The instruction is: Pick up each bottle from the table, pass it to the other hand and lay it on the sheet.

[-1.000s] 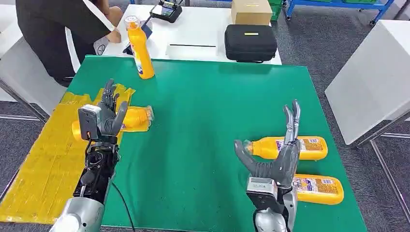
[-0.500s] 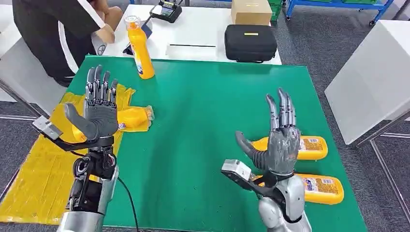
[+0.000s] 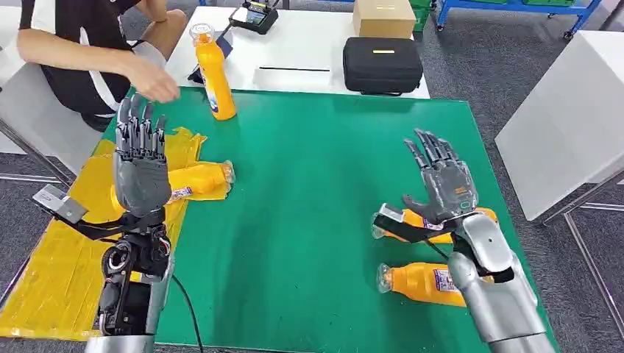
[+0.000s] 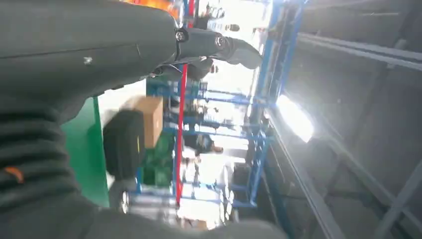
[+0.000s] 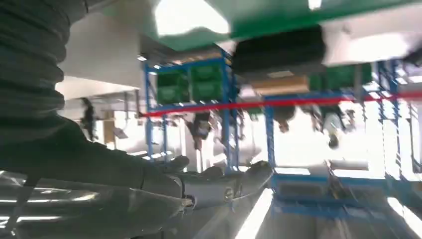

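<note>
Swung over the counter's right side, the right robot hand (image 3: 441, 184) spreads empty above two bottles (image 3: 427, 282), likely reaching. Left robot hand (image 3: 140, 165) open; one bottle (image 3: 195, 180) on the sheet (image 3: 59, 250).

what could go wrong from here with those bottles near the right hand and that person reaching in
The right hand hangs open just above two lying bottles, the farther bottle and the nearer bottle; a careless descent could roll either toward the green table's right edge. A person's hand reaches in near the raised left hand and the upright bottle, so a swing could hit it or topple that bottle.
</note>
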`<state>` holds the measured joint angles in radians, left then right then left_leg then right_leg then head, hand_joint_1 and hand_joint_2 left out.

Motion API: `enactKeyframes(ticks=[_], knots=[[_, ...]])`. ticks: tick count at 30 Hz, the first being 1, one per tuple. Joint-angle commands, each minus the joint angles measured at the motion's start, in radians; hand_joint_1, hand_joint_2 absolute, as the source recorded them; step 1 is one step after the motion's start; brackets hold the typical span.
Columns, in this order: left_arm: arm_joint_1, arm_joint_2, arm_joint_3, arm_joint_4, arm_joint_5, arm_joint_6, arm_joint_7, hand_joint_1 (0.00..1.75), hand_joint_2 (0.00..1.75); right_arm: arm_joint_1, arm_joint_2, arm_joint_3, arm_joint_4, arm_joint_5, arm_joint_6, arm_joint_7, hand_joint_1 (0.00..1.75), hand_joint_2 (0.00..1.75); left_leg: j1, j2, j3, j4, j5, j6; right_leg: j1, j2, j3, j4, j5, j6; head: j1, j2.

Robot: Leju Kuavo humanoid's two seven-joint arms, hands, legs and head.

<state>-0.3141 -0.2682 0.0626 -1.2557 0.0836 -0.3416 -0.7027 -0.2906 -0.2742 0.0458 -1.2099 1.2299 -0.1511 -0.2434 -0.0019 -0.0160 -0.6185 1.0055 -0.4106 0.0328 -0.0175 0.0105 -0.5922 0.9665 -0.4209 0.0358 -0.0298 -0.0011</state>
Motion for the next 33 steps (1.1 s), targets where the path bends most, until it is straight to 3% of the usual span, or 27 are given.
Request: enactKeyframes(ticks=[1, 13, 33], knots=[[-0.017, 0.032, -0.076, -0.004, 0.005, 0.053, 0.005, 0.00, 1.75, -0.150, -0.059, -0.027, 0.380, -0.015, 0.025, -0.017, 0.00, 1.75, 0.000, 0.001, 0.004, -0.001, -0.001, -0.001, 0.000, 0.000, 0.004, -0.001, -0.001, -0.001, 0.000, 0.000], [-0.047, 0.036, -0.064, 0.063, 0.021, 0.045, 0.005, 0.00, 1.75, -0.179, -0.064, -0.018, 0.559, -0.041, 0.096, -0.067, 0.00, 1.75, 0.000, 0.002, 0.006, -0.001, -0.002, -0.002, 0.000, -0.001, 0.005, -0.001, -0.001, -0.002, 0.000, 0.000], [-0.053, 0.034, -0.064, 0.075, 0.020, 0.045, 0.005, 0.00, 1.75, -0.166, -0.066, -0.020, 0.570, -0.067, 0.132, -0.102, 0.00, 1.75, 0.001, 0.000, 0.007, -0.001, -0.001, -0.002, 0.001, -0.002, 0.007, -0.002, -0.001, -0.002, 0.000, 0.000]])
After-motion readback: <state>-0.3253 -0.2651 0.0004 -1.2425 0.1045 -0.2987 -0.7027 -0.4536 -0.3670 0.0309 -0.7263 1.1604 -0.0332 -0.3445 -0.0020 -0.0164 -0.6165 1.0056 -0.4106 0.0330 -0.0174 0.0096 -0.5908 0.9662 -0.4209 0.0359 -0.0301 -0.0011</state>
